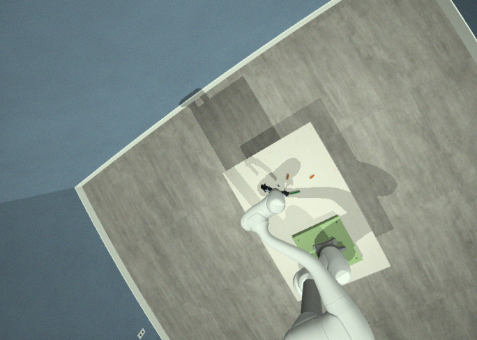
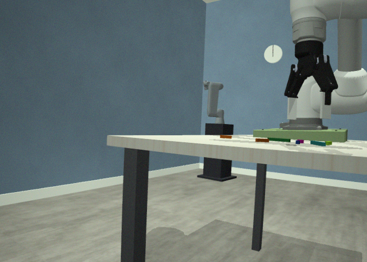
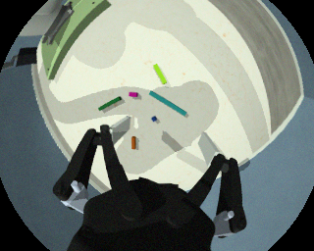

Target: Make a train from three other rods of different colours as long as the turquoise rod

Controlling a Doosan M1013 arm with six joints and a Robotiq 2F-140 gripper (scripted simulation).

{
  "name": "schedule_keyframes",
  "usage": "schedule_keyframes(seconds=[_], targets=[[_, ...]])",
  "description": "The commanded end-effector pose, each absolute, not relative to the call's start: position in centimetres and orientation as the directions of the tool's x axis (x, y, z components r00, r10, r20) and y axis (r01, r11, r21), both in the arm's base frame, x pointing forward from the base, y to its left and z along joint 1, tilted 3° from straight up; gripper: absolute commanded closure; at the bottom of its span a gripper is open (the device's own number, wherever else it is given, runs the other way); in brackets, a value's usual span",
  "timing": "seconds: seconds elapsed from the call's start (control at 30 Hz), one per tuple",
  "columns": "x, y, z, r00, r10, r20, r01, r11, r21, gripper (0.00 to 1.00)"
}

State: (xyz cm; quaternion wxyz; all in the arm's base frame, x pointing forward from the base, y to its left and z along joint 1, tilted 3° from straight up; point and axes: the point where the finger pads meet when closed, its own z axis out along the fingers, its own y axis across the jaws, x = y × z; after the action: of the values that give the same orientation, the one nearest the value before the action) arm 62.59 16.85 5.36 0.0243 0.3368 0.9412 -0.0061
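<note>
No train is formed: all three train rods remain unplaced on the surface; hand apart, empty.

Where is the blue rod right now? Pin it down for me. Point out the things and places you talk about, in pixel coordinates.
In the wrist view, the blue rod (image 3: 154, 119) (image 2: 298, 142) lies near the middle, just below the turquoise rod (image 3: 168, 103) (image 2: 317, 143) and up and right of an orange rod (image 3: 133, 142) (image 2: 262, 140).

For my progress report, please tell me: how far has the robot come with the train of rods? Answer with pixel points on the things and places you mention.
No train yet: the blue rod (image 2: 298, 142) (image 3: 154, 119), magenta rod (image 2: 300, 141) (image 3: 132, 94) and lime rod (image 2: 328, 142) (image 3: 159, 74) lie apart. The pincer (image 2: 309, 107) (image 3: 165, 130) is open above the table, holding nothing. Choosing, aligning three suitable rods and withdrawing remain.
</note>
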Motion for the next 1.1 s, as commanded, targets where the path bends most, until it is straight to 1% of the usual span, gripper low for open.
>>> schedule_keyframes(seconds=[0.0,0.17,0.3,0.37,0.43,0.6,0.87,0.93,0.97,1.07], targets=[[62.6,16.8,5.4,-0.774,0.632,-0.050,0.632,0.775,0.005,0.00],[62.5,16.7,5.5,-0.823,0.565,-0.050,0.566,0.825,0.001,0.00],[62.4,16.5,5.6,-0.911,0.409,-0.049,0.410,0.912,-0.008,0.00],[62.4,16.5,5.6,-0.911,0.409,-0.049,0.410,0.912,-0.008,0.00],[62.3,16.4,5.8,-0.955,0.292,-0.048,0.293,0.956,-0.014,0.00],[62.2,16.2,5.9,-0.991,0.127,-0.045,0.128,0.991,-0.022,0.00],[61.9,15.9,6.2,-0.987,-0.157,-0.037,-0.156,0.987,-0.034,0.00],[61.9,15.9,6.2,-0.987,-0.157,-0.037,-0.156,0.987,-0.034,0.00],[61.9,15.7,6.3,-0.966,-0.256,-0.033,-0.254,0.966,-0.038,0.00],[61.8,15.6,6.4,-0.938,-0.344,-0.030,-0.343,0.938,-0.040,0.00]])
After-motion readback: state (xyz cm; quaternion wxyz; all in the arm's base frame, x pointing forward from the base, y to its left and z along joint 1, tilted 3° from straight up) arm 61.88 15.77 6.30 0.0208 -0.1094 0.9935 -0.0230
